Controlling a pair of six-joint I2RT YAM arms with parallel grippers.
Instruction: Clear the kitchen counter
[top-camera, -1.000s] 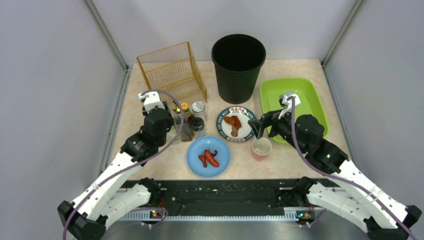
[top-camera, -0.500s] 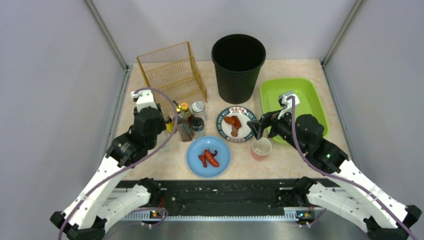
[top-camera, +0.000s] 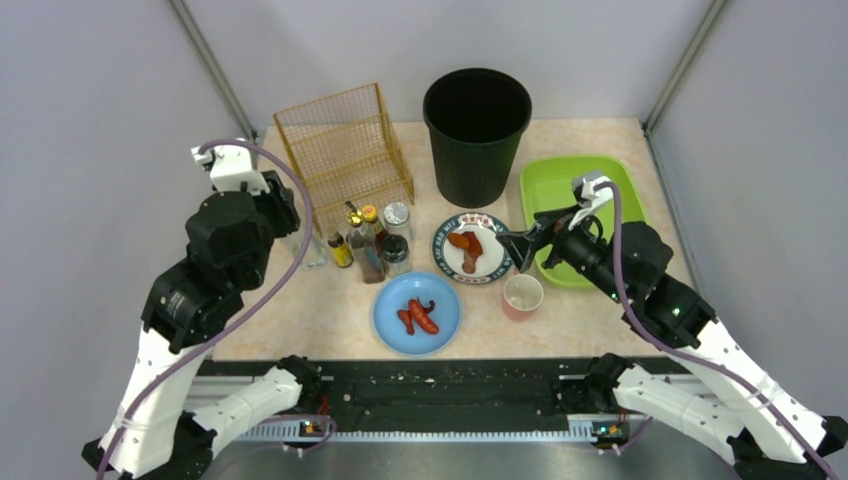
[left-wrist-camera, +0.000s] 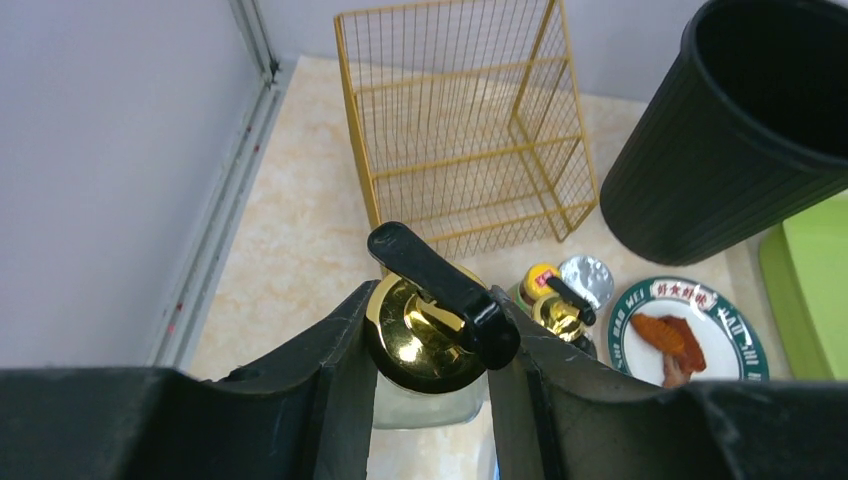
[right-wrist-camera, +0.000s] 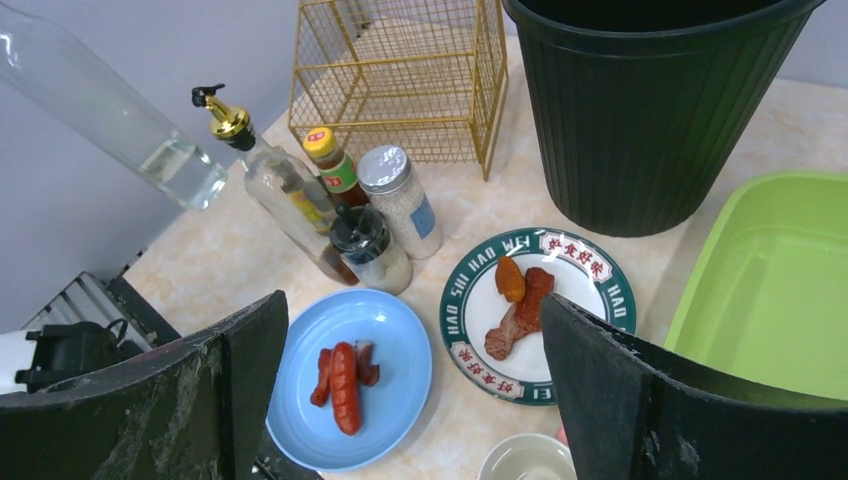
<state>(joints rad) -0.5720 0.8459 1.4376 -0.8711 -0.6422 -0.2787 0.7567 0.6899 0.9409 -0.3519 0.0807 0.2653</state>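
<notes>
Glass, and smooth glass at that: the clear bottle in the left gripper looks hard, slick and breakable. Only a little liquid seems pooled at its low end, so I'd guess it is fairly light. The fingers are pinched on its neck just under the gold pourer cap. That seems the safest hold, since the cap's flare should stop it sliding out. It hangs tilted, apparently off the kitchen counter, near the wire basket.

That counter lies flat under everything, from the arms' bases back to the walls. It carries a black bin, green tray, blue plate, patterned plate, pink cup and a huddle of condiment bottles. The right gripper hovers spread wide above the patterned plate and cup, gripping nothing.
</notes>
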